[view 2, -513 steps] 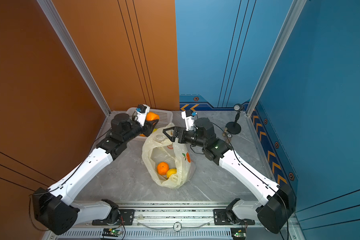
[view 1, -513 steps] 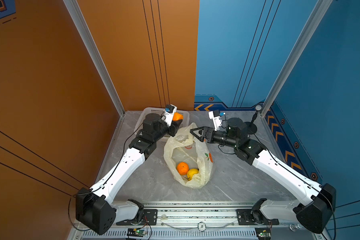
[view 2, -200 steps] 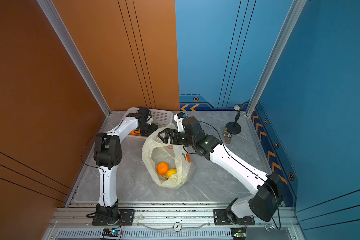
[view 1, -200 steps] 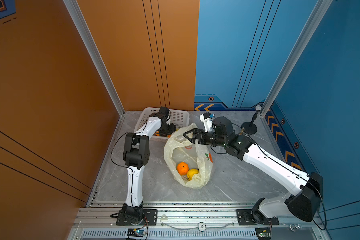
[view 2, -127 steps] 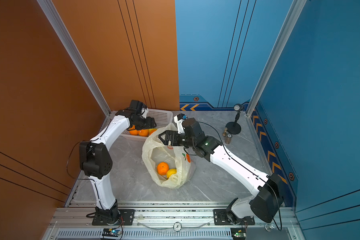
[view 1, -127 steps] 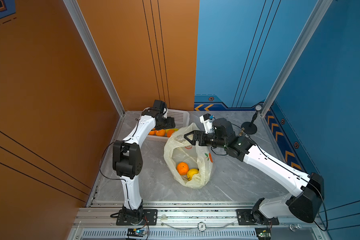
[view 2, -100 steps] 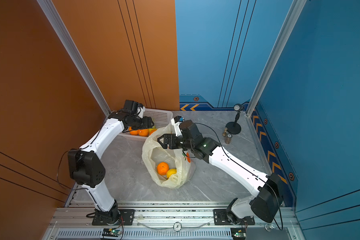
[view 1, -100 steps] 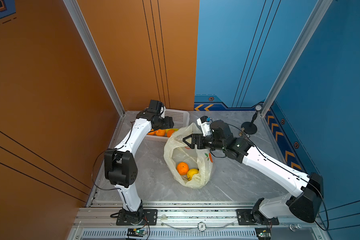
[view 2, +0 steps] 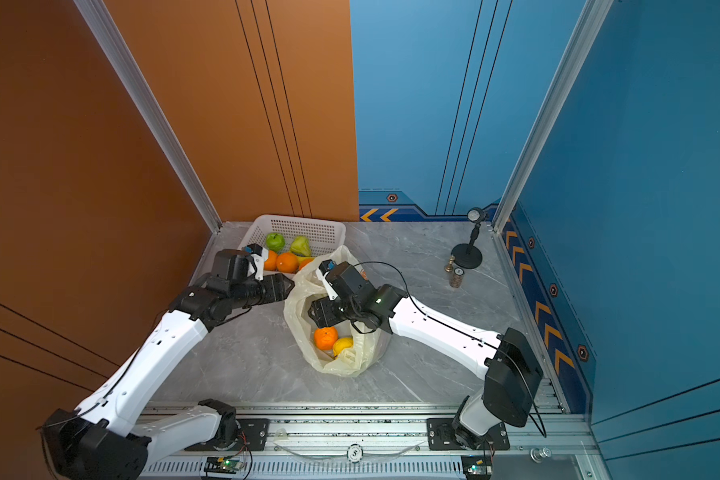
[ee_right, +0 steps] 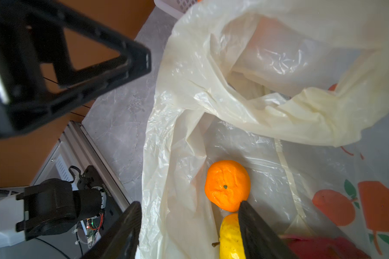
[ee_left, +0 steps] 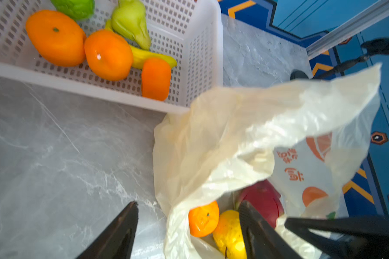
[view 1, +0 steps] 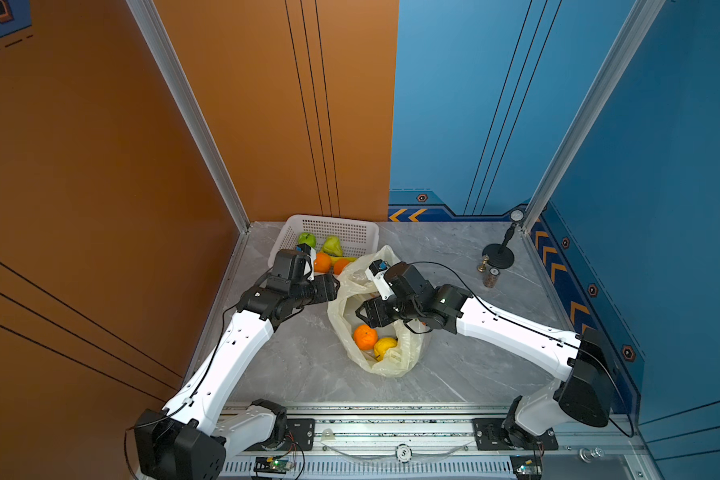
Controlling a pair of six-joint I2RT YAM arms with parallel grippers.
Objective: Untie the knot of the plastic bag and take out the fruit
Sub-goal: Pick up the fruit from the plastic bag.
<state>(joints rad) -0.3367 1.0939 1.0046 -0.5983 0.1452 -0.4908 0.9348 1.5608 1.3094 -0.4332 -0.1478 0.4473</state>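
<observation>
The plastic bag (view 1: 395, 362) is seen lying on the table (view 1: 304, 370) just beside the white basket (view 1: 352, 230), its mouth gaping, with an orange (view 1: 365, 336), a yellow citrus (view 1: 385, 345) and a pink dragon fruit (ee_left: 264, 198) inside. The right claw (ee_right: 188, 203) is held well apart over the mouth, one finger beside the orange, nothing gripped. The left claw (ee_left: 188, 203) is likewise spread wide and empty at the bag's rim.

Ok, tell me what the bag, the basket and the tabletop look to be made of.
Plastic bag: thin plastic film, pale yellow, translucent and glossy; it crinkles into fine folds with bright glints.
Basket: rigid moulded plastic, white and smooth; regular rows of slots run through its walls.
Tabletop: grey with white veins like marble, fairly matte; it could be stone or a printed laminate, and the look cannot settle it.
</observation>
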